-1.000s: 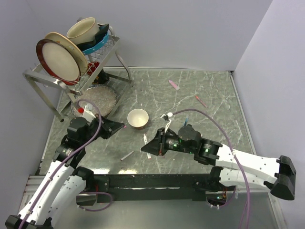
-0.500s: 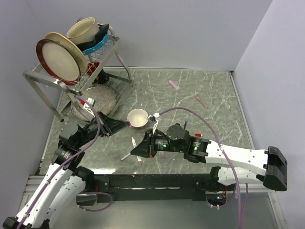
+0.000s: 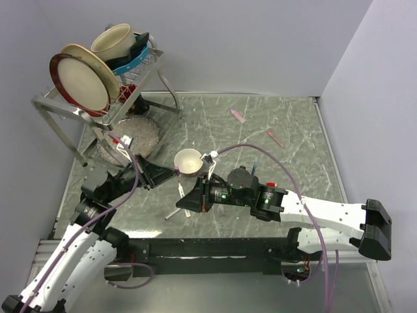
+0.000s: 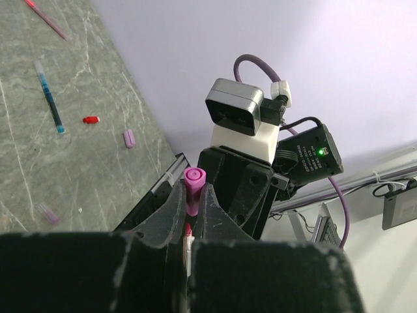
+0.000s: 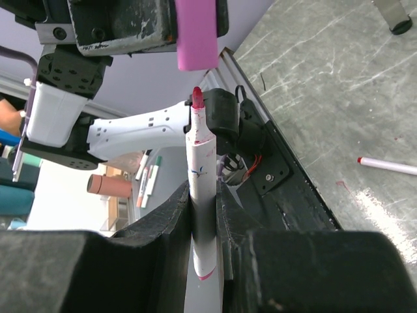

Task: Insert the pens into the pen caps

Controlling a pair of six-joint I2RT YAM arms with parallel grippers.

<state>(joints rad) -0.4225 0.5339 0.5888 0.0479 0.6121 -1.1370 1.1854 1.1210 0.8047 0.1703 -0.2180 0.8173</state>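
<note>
Looking across the green marbled counter [image 3: 287, 124], I see a wire dish rack [image 3: 140, 72] loaded with plates at the far left, and both arms reaching in to meet just in front of a small cream bowl [image 3: 179, 156]. The right pincer [image 5: 203, 195] is drawn in narrow around a pen [image 5: 201, 163], a white barrel smudged with pinkish red and ending in a bare red tip. The left pincer [image 4: 193, 195] is clamped tight on a pink cap [image 4: 194, 186], a short stubby tube poking out past the fingertips with its open mouth facing the other arm. The pen's tip sits in line with that mouth, just short of it and not yet inside. Lying loose on the counter are a blue pen [image 4: 49, 96] and a pink pen [image 4: 47, 18], and near the blue one a red cap [image 4: 90, 119] and a lilac cap [image 4: 129, 138].
</note>
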